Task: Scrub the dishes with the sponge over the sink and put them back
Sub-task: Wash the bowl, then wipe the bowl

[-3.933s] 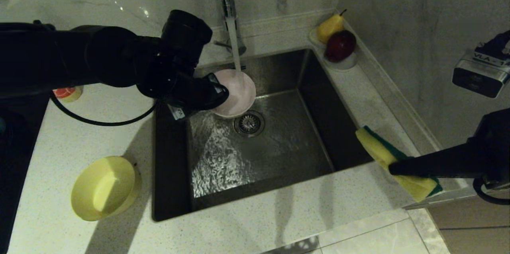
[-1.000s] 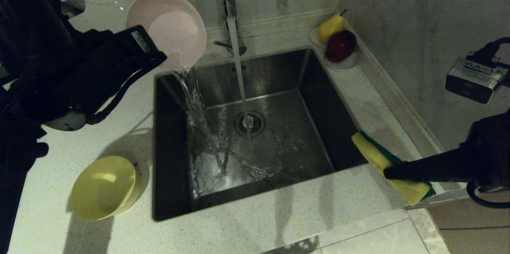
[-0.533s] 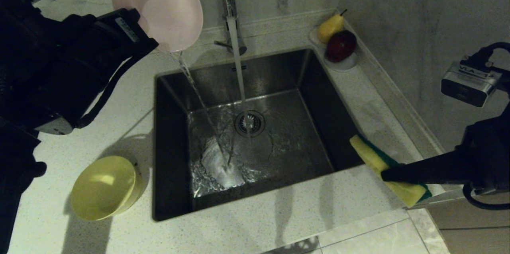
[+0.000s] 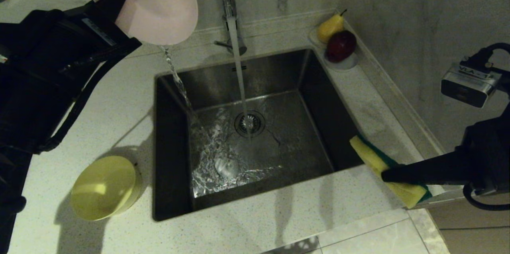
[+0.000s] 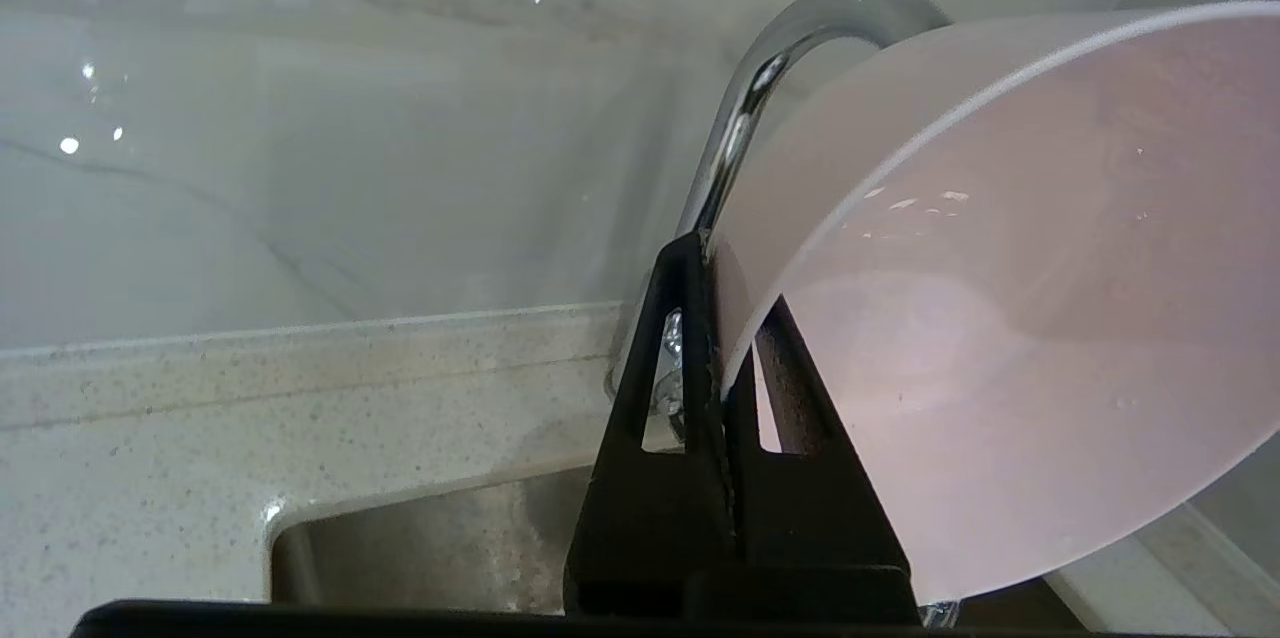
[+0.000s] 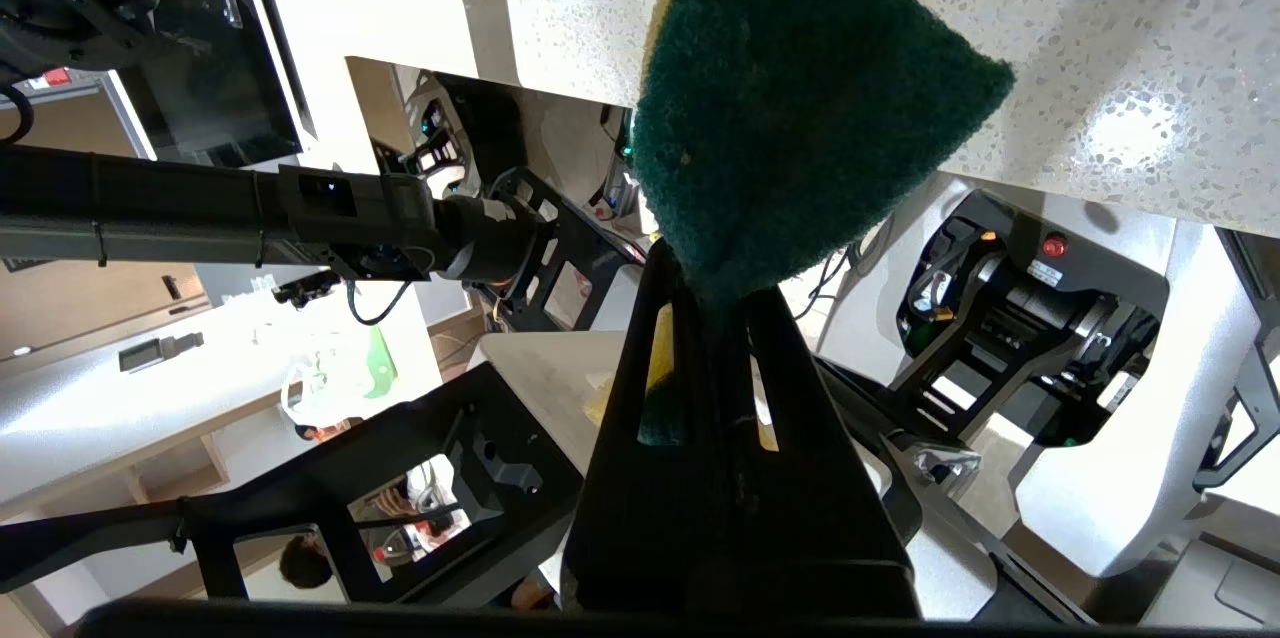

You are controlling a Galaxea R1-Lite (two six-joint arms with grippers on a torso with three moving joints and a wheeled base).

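The left claw (image 5: 722, 358) clenches the pink bowl's (image 4: 147, 3) rim, tilted high at far left, water pouring into the sink (image 4: 171, 146). The right claw (image 6: 700, 338) clamps the sponge (image 4: 384, 170) over the sink's near-right corner. A yellow bowl (image 4: 103, 188) sits on the surface (image 4: 99, 98), near left.

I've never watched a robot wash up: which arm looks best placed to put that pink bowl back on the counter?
Probably the left. Its gripper is shut on the pink bowl, tipped over the sink, water pouring out. The right gripper is shut on the sponge.
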